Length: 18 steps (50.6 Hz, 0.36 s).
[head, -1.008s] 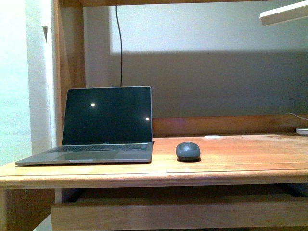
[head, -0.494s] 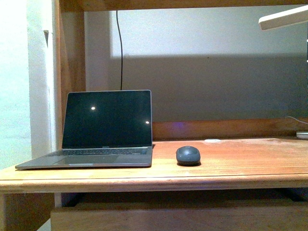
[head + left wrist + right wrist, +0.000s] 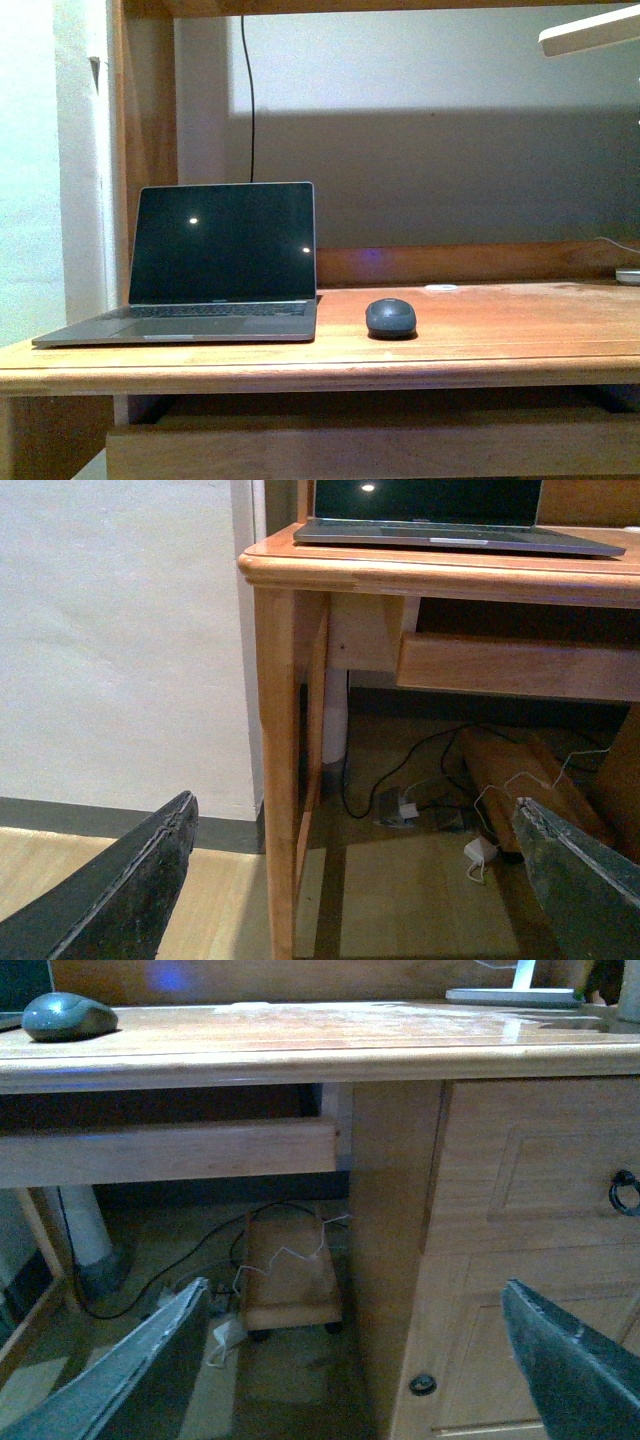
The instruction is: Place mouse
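The mouse (image 3: 68, 1016) sits on the desk (image 3: 300, 1045), above the spread, empty right pincer (image 3: 355, 1360), the nearer one.

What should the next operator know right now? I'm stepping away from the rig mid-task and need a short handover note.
Left gripper: open, empty, low beside the desk leg.
Right gripper: open, empty, below the desk edge.
The mouse sits on the desk, just right of the open laptop, apart from it; neither gripper touches it.
Done: mouse appears placed. Left: probably nothing, unless another spot is wanted.
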{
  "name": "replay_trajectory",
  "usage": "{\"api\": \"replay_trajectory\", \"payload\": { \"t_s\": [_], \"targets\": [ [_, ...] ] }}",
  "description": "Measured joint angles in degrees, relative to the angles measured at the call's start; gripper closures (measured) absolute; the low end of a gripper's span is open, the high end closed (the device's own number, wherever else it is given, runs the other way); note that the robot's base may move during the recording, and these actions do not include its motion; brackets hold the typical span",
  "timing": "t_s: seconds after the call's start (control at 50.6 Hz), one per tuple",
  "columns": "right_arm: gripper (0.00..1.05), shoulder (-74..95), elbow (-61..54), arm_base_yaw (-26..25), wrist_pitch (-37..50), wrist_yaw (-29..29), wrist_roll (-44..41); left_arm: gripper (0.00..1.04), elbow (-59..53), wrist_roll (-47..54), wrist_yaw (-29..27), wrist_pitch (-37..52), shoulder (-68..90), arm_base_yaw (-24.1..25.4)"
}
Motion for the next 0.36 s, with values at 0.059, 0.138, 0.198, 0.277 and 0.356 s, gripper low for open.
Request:
{"api": "replay_trajectory", "payload": {
  "t_s": [0.059,0.138,0.198,0.277,0.356],
  "targets": [
    [0.06,0.00,0.00,0.00,0.00,0.02,0.00,0.08,0.00,0.00,-0.02,0.00,0.00,0.00],
    [0.07,0.00,0.00,0.00,0.00,0.02,0.00,0.08,0.00,0.00,0.00,0.00,0.00,0.00],
    [0.07,0.00,0.00,0.00,0.00,0.00,0.00,0.08,0.00,0.00,-0.02,0.00,0.00,0.00],
    [0.07,0.00,0.00,0.00,0.00,0.02,0.00,0.08,0.00,0.00,-0.02,0.00,0.00,0.00],
    [0.07,0.00,0.00,-0.02,0.00,0.02,0.00,0.08,0.00,0.00,0.00,0.00,0.00,0.00]
  ]
}}
